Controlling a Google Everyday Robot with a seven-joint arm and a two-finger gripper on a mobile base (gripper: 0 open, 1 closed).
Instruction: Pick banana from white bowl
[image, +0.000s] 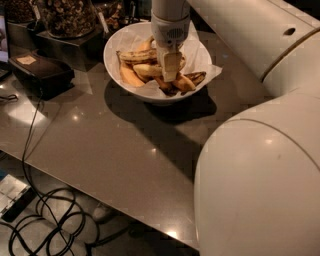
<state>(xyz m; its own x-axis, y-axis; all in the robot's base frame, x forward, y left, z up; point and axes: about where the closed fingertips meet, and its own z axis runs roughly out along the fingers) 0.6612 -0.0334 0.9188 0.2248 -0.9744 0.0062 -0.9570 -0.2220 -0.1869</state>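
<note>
The white bowl (129, 91) stands at the back of the dark table, lined with white paper and holding several bananas. The banana (136, 56), long and brown-speckled, lies across the top left of the pile. Shorter, cleaner yellow ones lie below it, and a blackened one (196, 77) lies at the right. My gripper (170, 70) reaches straight down into the middle of the bowl, its tip among the bananas just right of the long one. Its white wrist hides the middle of the pile.
A black box (42, 72) sits left of the bowl. Jars of snacks (65, 17) stand behind it. Cables (45, 215) lie on the floor past the table's front left edge. My large white arm links (260, 175) fill the right side.
</note>
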